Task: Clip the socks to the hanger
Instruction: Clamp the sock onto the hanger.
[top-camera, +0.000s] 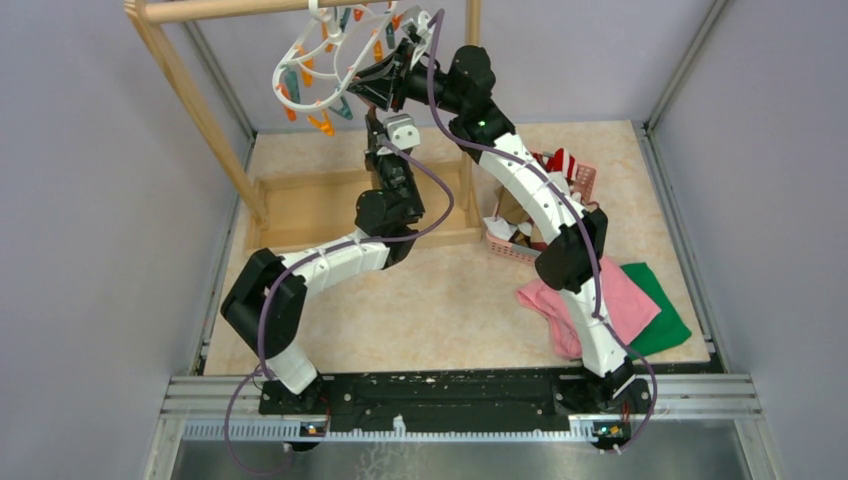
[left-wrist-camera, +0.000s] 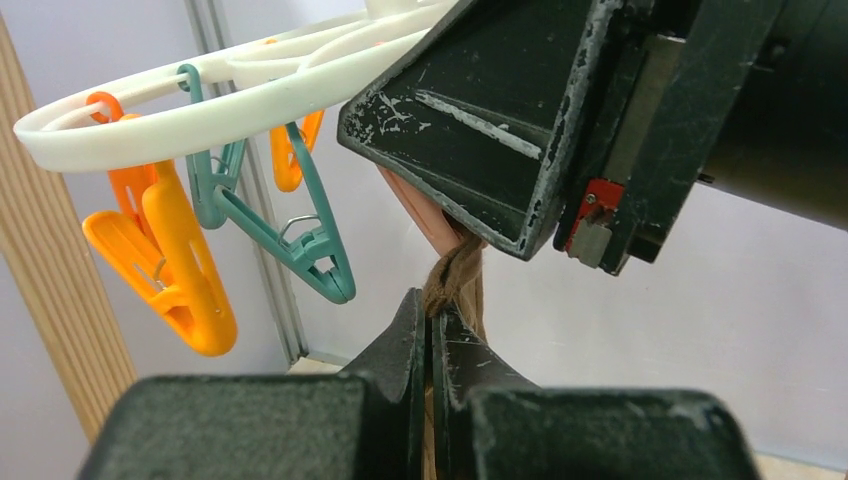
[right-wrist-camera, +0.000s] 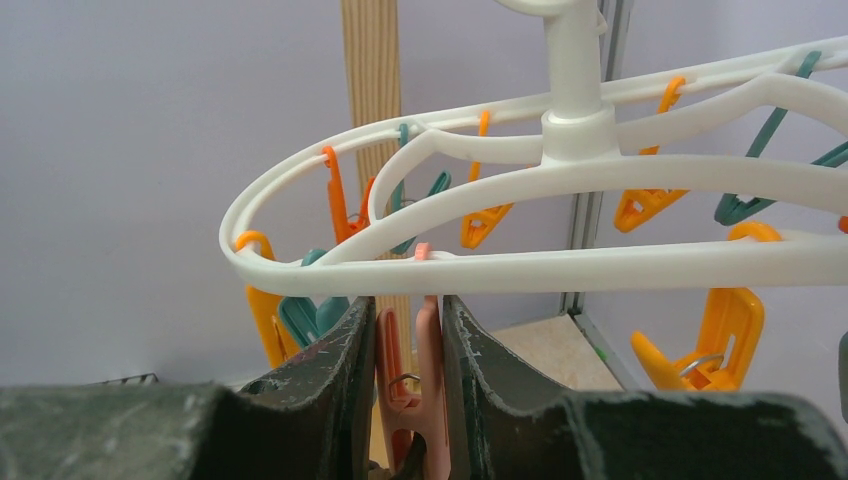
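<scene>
hanger (right-wrist-camera: 600, 268) — white | clips (left-wrist-camera: 170, 260) — orange, teal | pink clip (right-wrist-camera: 432, 350) | sock (left-wrist-camera: 458, 275) — olive-brown | rack (right-wrist-camera: 372, 100) — pale wood

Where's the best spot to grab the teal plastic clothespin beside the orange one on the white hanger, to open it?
Pinch the teal plastic clothespin on its spread upper legs, above the wire spring: its closed tip hangs downward, so squeezing there should open it. Approach from the side away from the orange plastic clothespin crowding it on the white oval plastic hanger.
</scene>
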